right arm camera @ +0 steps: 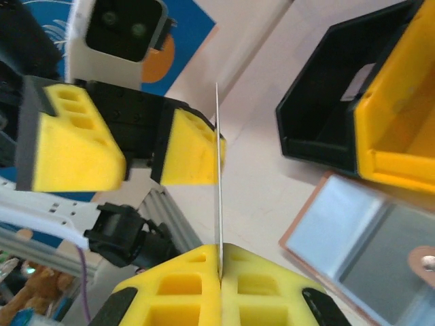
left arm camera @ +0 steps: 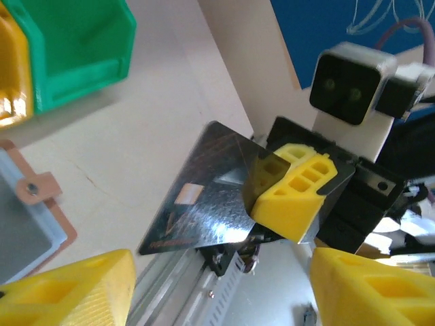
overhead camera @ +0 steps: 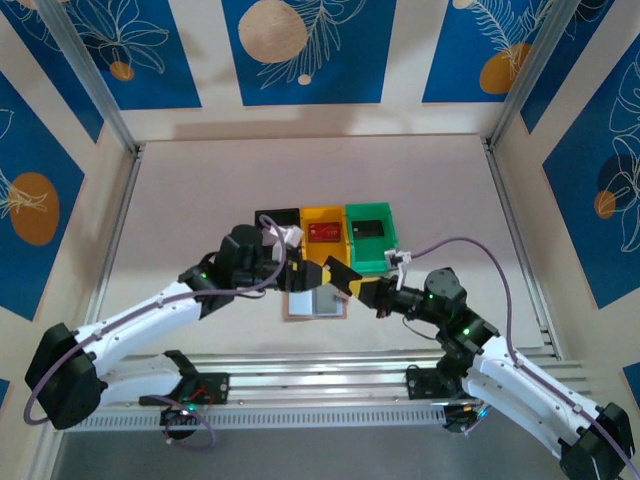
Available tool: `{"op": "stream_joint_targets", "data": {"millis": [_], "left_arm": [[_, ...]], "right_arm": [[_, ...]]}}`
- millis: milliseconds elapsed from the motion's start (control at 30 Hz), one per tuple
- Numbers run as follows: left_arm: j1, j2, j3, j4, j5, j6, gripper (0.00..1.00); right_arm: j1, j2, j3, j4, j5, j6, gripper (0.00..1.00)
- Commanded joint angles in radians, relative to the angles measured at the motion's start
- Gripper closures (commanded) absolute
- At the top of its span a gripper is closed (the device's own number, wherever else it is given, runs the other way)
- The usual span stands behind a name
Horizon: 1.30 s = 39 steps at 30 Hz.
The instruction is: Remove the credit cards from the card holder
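Yellow-padded right jaws are clenched on one edge of a dark credit card [left arm camera: 204, 204]; the card projects straight out along them, apparently lengthwise, clear of the table [overhead camera: 200, 200]. Left jaws stand released, one pad [right arm camera: 194, 149] beside the card face. The card holder [overhead camera: 312, 305] lies open below, its far edge near the bins [overhead camera: 325, 252], bare table either side.

High overview; facing wrist views share credit card [left arm camera: 197, 204].
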Motion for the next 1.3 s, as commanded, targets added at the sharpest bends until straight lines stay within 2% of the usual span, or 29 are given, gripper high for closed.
{"op": "stream_joint_targets", "data": {"millis": [0,33,100,267,367,433,600,700,867,1267], "left_arm": [[0.098,-0.040,0.101,-0.209,0.033,0.153,0.26],[0.127,-0.042,0.122,-0.239,0.033,0.174,0.25],[0.184,-0.041,0.170,-0.306,-0.003,0.220,0.16],[0.238,-0.011,0.252,-0.486,-0.289,0.330,0.00],[0.245,0.006,0.256,-0.535,-0.425,0.382,0.00],[0.247,0.008,0.248,-0.547,-0.477,0.423,0.00],[0.247,-0.027,0.149,-0.499,-0.602,0.483,0.00],[0.246,-0.053,0.129,-0.505,-0.609,0.510,0.00],[0.246,-0.105,0.097,-0.480,-0.685,0.540,0.00],[0.244,-0.124,0.077,-0.468,-0.725,0.570,0.00]], "right_arm": [[-0.044,0.003,0.079,-0.171,0.019,-0.061,1.00],[-0.059,0.009,0.098,-0.204,0.019,-0.070,1.00],[-0.097,0.040,0.155,-0.293,0.018,-0.100,1.00],[-0.214,0.234,0.370,-0.567,-0.007,-0.202,1.00],[-0.302,0.379,0.507,-0.712,-0.066,-0.253,1.00],[-0.344,0.454,0.565,-0.763,-0.083,-0.260,1.00],[-0.367,0.592,0.677,-0.835,-0.021,-0.280,1.00],[-0.373,0.665,0.735,-0.861,0.034,-0.293,1.00],[-0.381,0.815,0.829,-0.894,0.096,-0.333,1.00],[-0.392,1.110,1.004,-0.865,0.032,-0.375,1.00]]}}
